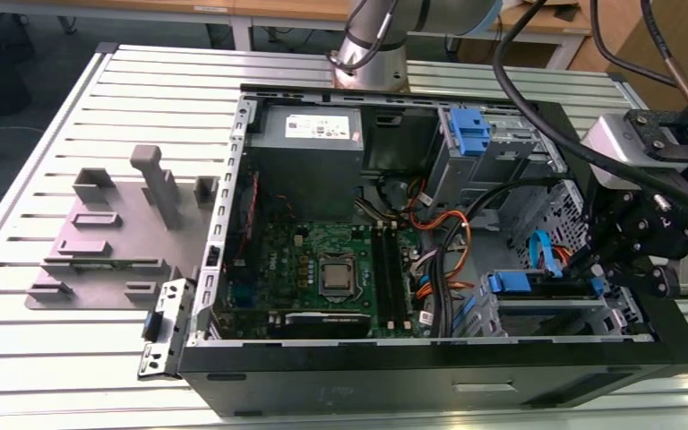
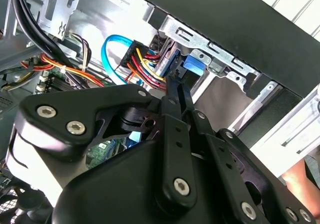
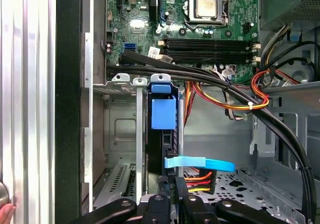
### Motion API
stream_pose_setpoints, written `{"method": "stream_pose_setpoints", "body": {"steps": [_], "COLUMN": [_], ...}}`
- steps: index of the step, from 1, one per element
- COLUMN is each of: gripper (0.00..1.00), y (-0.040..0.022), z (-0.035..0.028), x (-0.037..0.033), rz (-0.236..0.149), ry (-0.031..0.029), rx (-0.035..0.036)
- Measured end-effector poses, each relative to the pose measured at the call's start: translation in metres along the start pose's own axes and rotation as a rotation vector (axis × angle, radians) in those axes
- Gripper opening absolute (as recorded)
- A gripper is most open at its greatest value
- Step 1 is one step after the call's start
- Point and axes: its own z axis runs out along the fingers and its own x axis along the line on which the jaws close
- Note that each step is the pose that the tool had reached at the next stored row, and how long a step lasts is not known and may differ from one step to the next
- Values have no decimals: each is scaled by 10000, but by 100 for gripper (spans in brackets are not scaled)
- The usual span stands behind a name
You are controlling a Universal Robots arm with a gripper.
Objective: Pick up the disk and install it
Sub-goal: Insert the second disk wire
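The disk (image 3: pixel 162 134) stands edge-on in a slot of the drive cage in the open computer case (image 1: pixel 440 376). Its blue carrier frame (image 3: pixel 163 113) faces out of the slot. In the exterior view that carrier (image 1: pixel 511 283) sits at the case's front corner, on the exterior view's right. My gripper (image 3: pixel 175 184) hangs just behind the disk's rear end, with its two fingers pressed together and nothing between them. In the second wrist view the gripper (image 2: pixel 175 82) ends beside the blue carrier (image 2: pixel 192 64) and the plugged wires. The exterior view has the gripper (image 1: pixel 607 273) over the case's right edge, with only its fingertips reaching in.
A flat blue cable (image 3: pixel 200 163) and red-yellow wires cross right by the fingertips. A thick black cable bundle (image 3: pixel 225 84) runs over the cage. A grey power supply (image 1: pixel 308 134), a second blue bracket (image 1: pixel 469 130) and the motherboard (image 1: pixel 320 269) fill the case. A grey fixture (image 1: pixel 117 233) lies outside. A fingertip (image 3: pixel 5 211) rests near the case edge.
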Motion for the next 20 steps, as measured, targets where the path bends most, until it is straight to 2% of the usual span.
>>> {"method": "stream_pose_setpoints", "body": {"steps": [4,7,20], "gripper": [16,16,16], "y": [0,-1,-1], "z": [3,3,16], "x": [0,1,-7], "rz": [0,0,-65], "ry": [5,73,77], "rx": [0,2,-2]}}
